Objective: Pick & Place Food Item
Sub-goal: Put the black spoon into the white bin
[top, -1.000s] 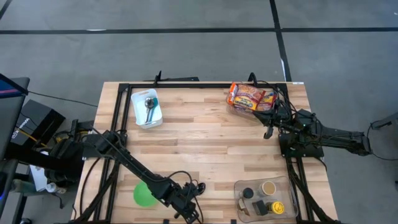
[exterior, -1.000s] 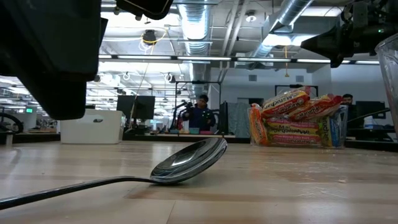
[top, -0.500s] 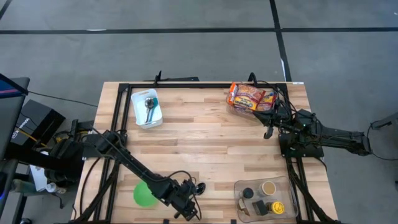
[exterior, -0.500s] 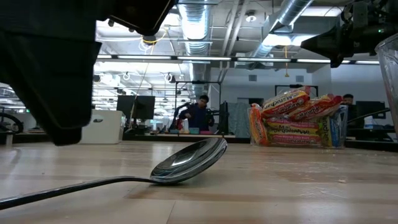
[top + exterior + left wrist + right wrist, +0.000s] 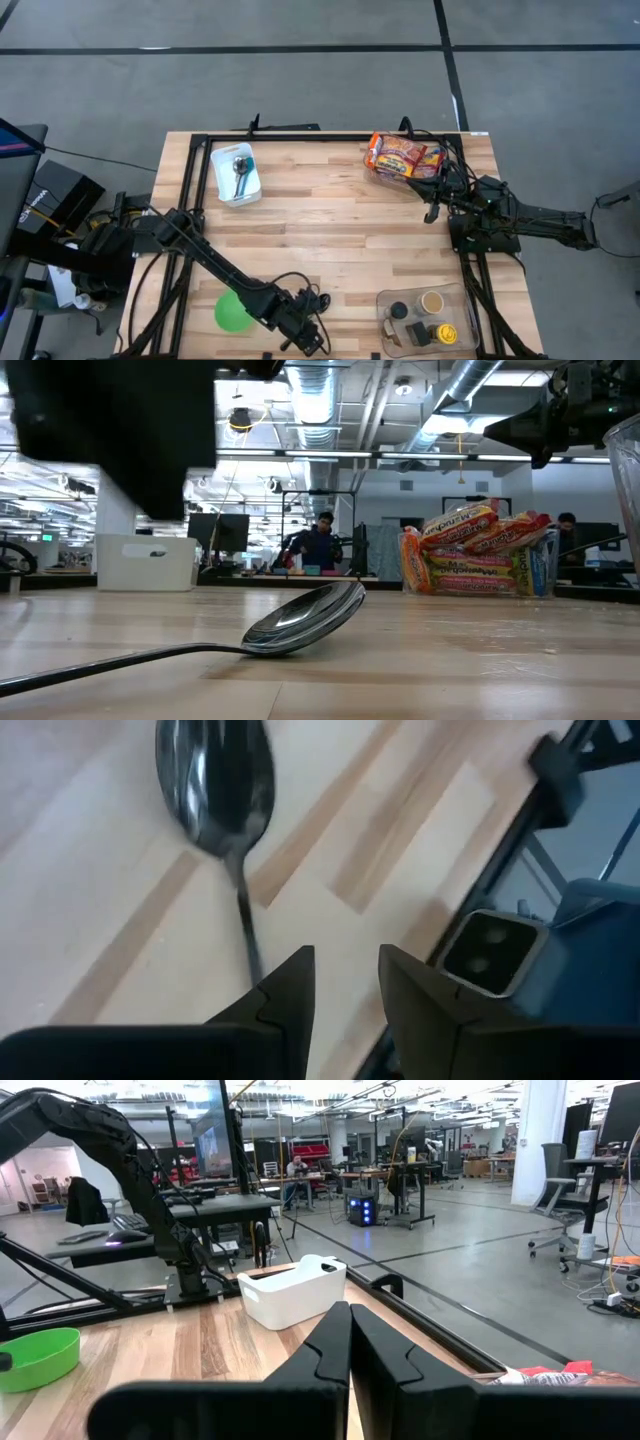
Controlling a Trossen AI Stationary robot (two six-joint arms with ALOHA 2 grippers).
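Viewed from above, with the table centre as the dial: the snack packets (image 5: 403, 156) lay at 1 o'clock, near the far right corner of the table (image 5: 330, 225), resting in a clear plastic bin and untouched by either arm; in the low view they showed as a stack (image 5: 475, 555) on the far side of the table.

The right gripper (image 5: 432, 212) stood between 2 and 3 o'clock, just short of the packets and not touching them; its fingers (image 5: 350, 1342) were pressed together with nothing between them.

The left gripper (image 5: 305, 335) hung at 6 o'clock, by the near edge; its fingers (image 5: 285, 995) stood parted and empty. A spoon (image 5: 215, 780) lay flat on the wood just ahead of them, its handle running up beside one finger; whether they touched could not be told.

A green bowl (image 5: 232, 312) sat at 8 o'clock, beside the left arm; a white bin (image 5: 222, 180) at 10 o'clock held a second spoon (image 5: 240, 170); a clear tray (image 5: 385, 300) of small containers stood at 4 o'clock.
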